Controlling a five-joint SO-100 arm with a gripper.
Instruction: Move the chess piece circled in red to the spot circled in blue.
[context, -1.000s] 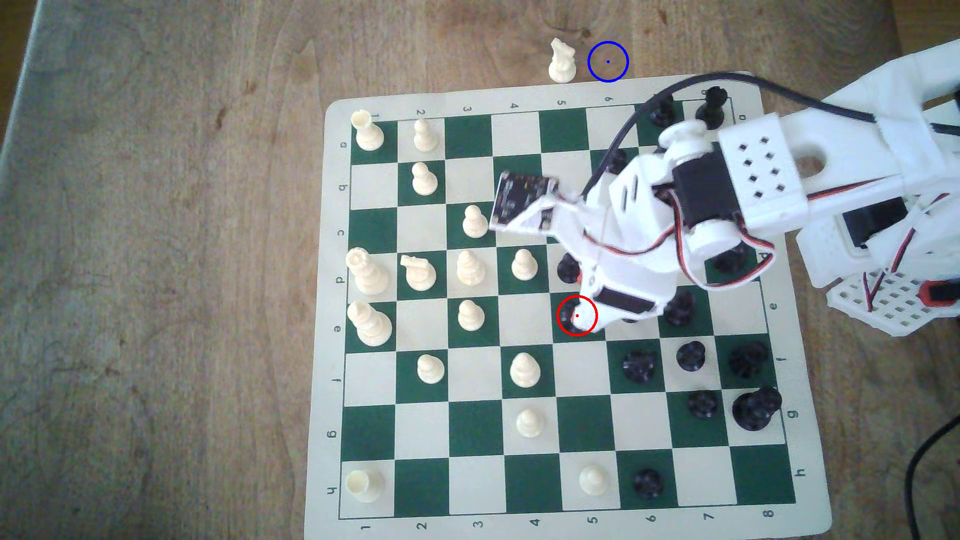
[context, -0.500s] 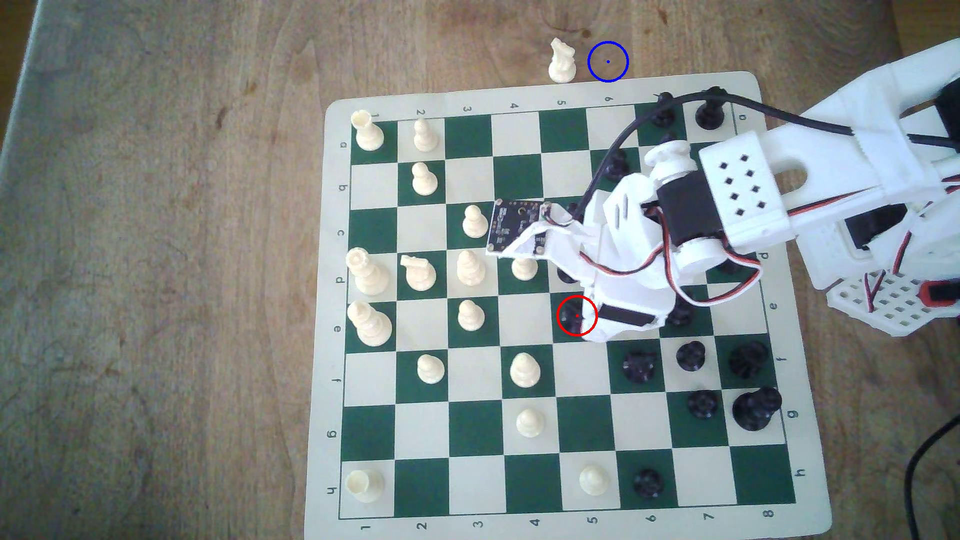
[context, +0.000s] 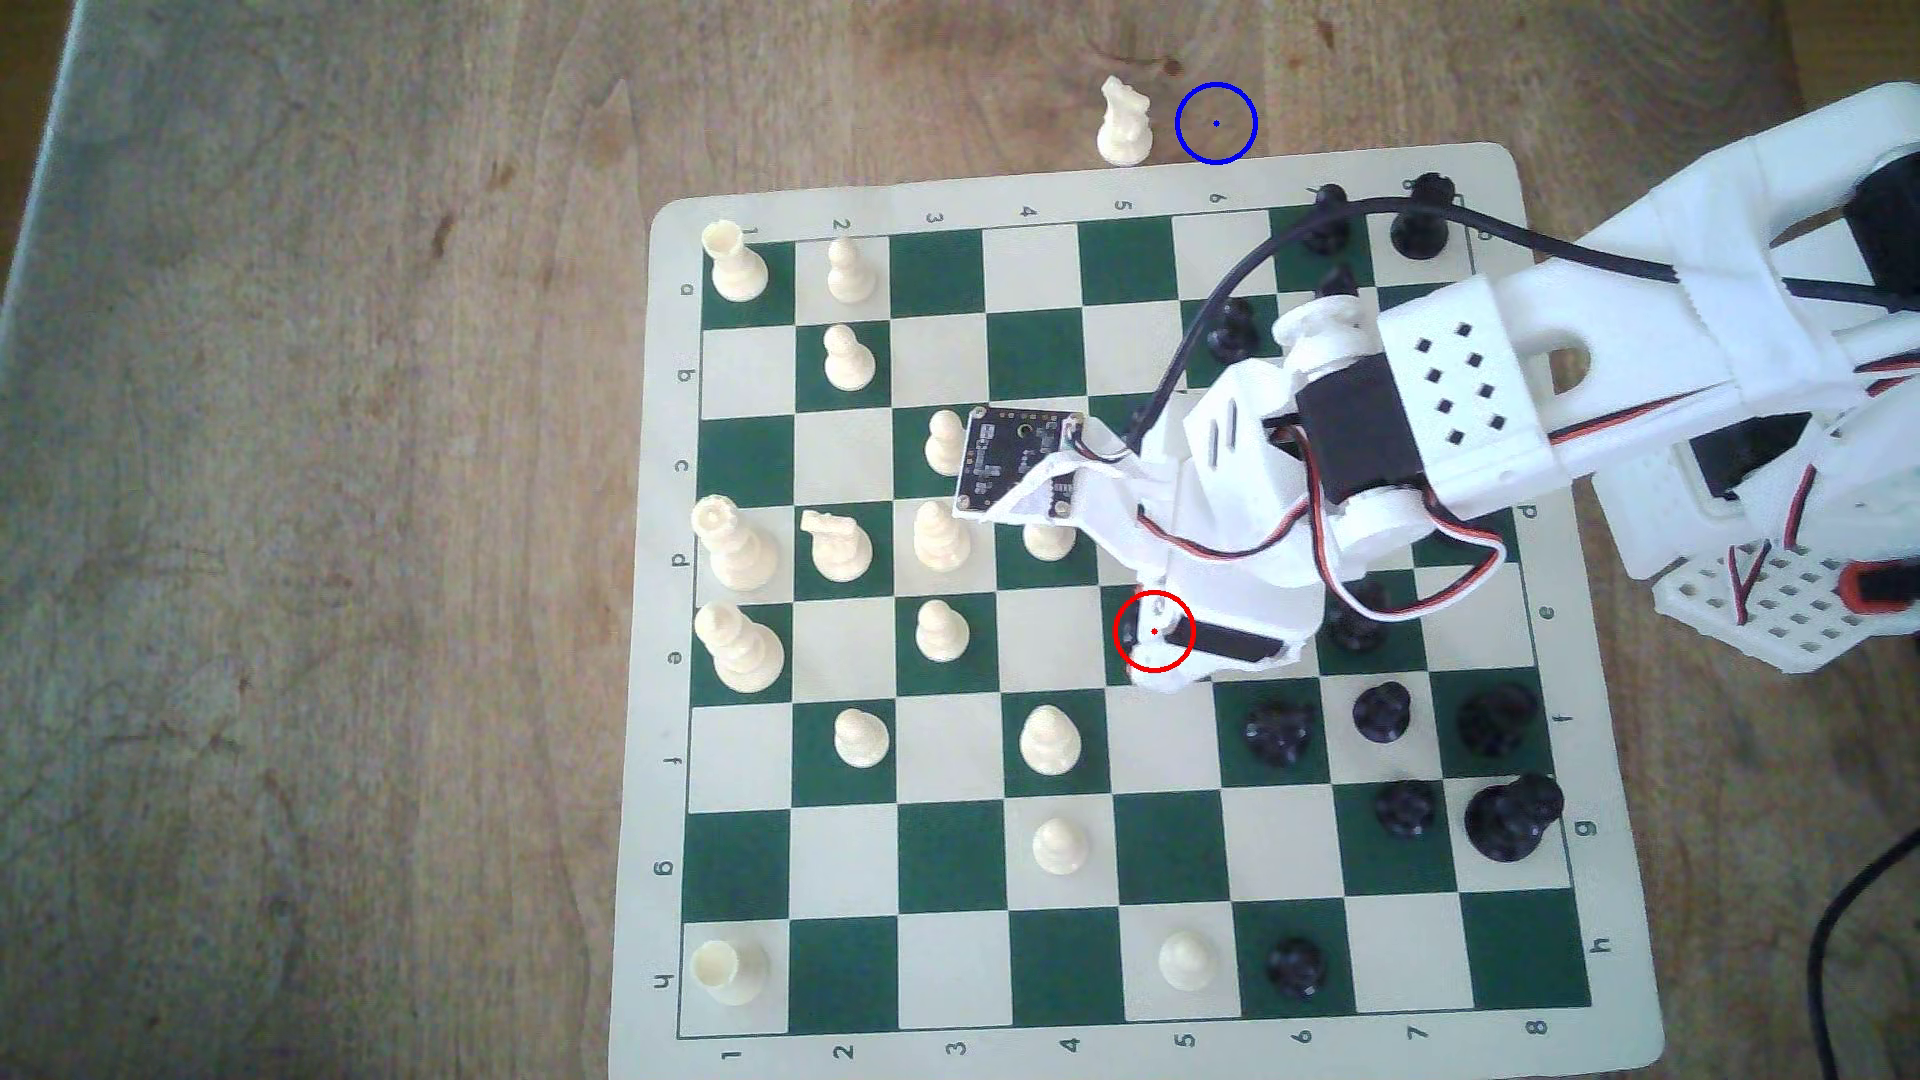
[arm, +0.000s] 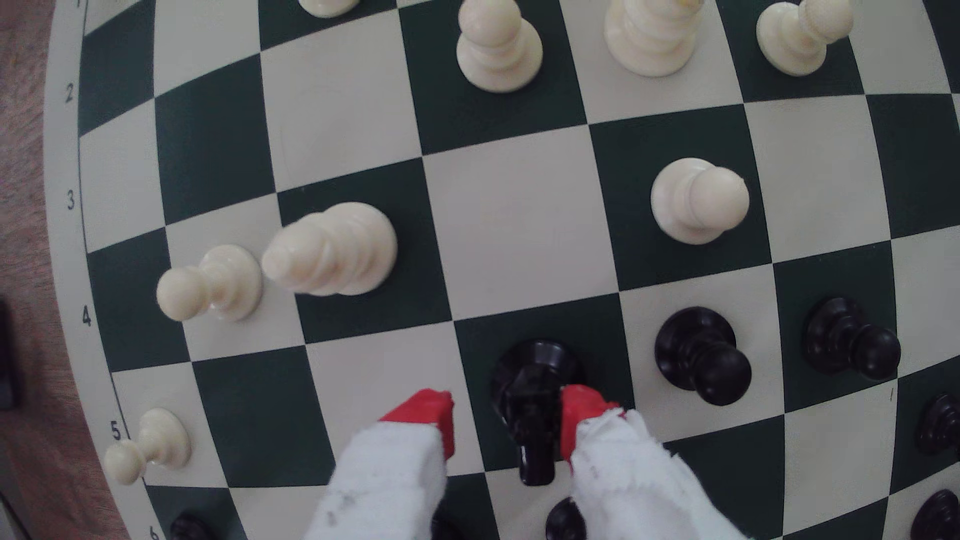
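**Fingers straddle the black piece on its dark square**

The chess piece circled in red (arm: 535, 394) stands upright on a dark green square of the chessboard (context: 665, 644), in the row lettered e, column 5 by the printed marks. In the exterior view the red ring sits over it, though the arm's white shell covers most of the piece there. The wrist view has it better — glossy black, round base, a lopsided head leaning toward the lens.

The gripper (arm: 506, 420) is down at the piece, its fingers apart and not clamped. One red-tipped finger (arm: 579, 415) is right against the piece's side; the other (arm: 426, 415) stands clear of it over the neighbouring cream square, a gap of board between them. The piece sits off-centre in the opening.

Outward now: two round-headed black pawns (arm: 701, 358) stand on the squares just beside the piece in the wrist view, and a cream pawn (arm: 696, 200) is one rank further out. A tall cream piece (arm: 332, 249) and another cream pawn beside it lie off to the other side.

The spot circled in blue (context: 1216, 123) is bare wood on the counter (context: 312, 519), just past the board's far edge, well apart from the gripper — and a cream knight (context: 1123, 123) stands just beside it, on the exterior view's left.
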